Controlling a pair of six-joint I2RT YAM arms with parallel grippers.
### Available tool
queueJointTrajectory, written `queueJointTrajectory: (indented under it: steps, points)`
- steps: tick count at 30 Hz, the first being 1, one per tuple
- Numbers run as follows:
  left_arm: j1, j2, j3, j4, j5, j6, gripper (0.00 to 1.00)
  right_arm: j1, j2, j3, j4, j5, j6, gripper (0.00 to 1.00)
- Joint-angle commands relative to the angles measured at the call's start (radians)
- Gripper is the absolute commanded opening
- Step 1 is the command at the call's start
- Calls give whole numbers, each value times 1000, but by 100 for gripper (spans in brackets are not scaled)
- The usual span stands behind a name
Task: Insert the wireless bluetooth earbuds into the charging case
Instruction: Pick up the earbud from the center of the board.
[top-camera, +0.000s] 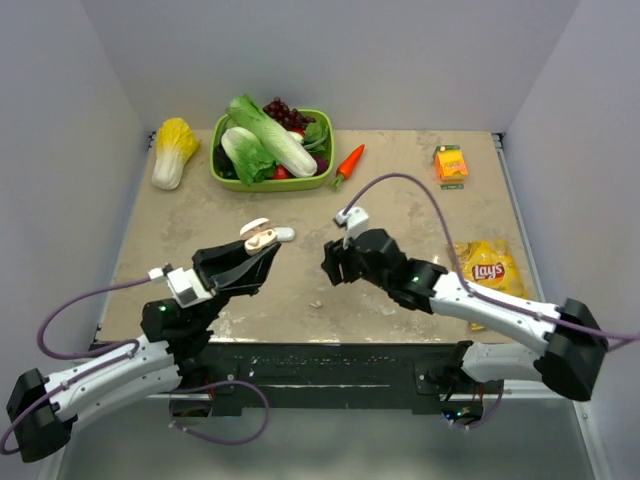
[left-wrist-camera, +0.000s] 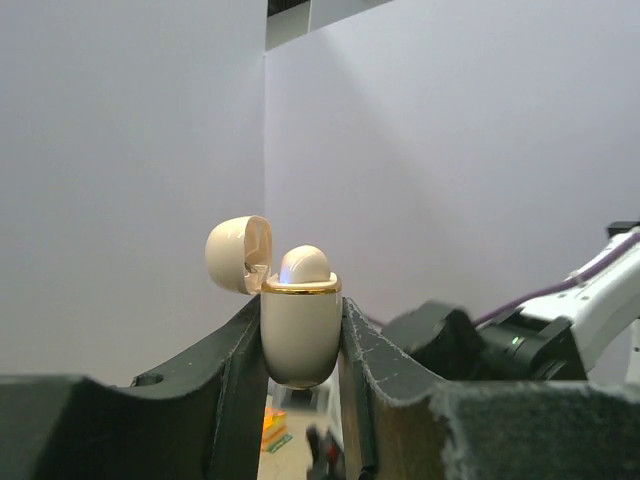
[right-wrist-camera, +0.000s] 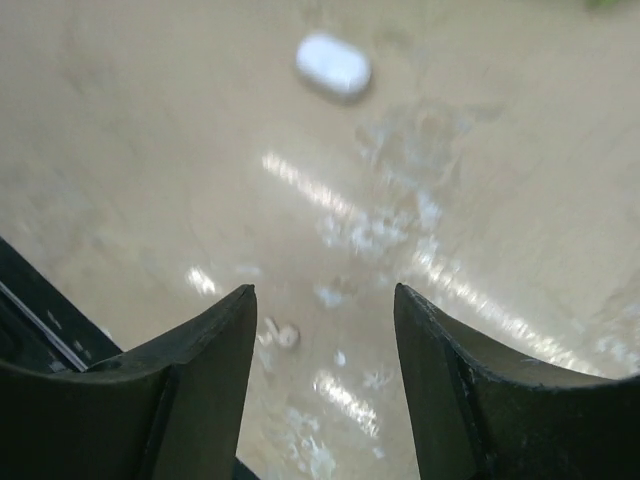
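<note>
One earbud in open charging case, left claw tight on it; right claw apart.

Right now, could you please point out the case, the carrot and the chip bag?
case (left-wrist-camera: 300, 335), left wrist view, lower body
carrot (top-camera: 351, 160), top view, orange middle
chip bag (top-camera: 487, 271), top view, red logo

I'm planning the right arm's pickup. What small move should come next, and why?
Probably nudge the right tool toward the left-hand finger in its wrist view and lower it: the jaws stand open above the table, and a small white earbud lies off-centre by that finger. The left tool holds the charging case with its lid open.
</note>
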Motion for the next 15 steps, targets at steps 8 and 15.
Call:
queueJointTrajectory:
  steps: [8,15]
  points:
    - [0,-275,-87,-244,39,-40,0,86,232,-117,155,-139,-3,50]
    - [1,-272,-98,-240,43,-50,0,96,232,-203,213,-129,63,21]
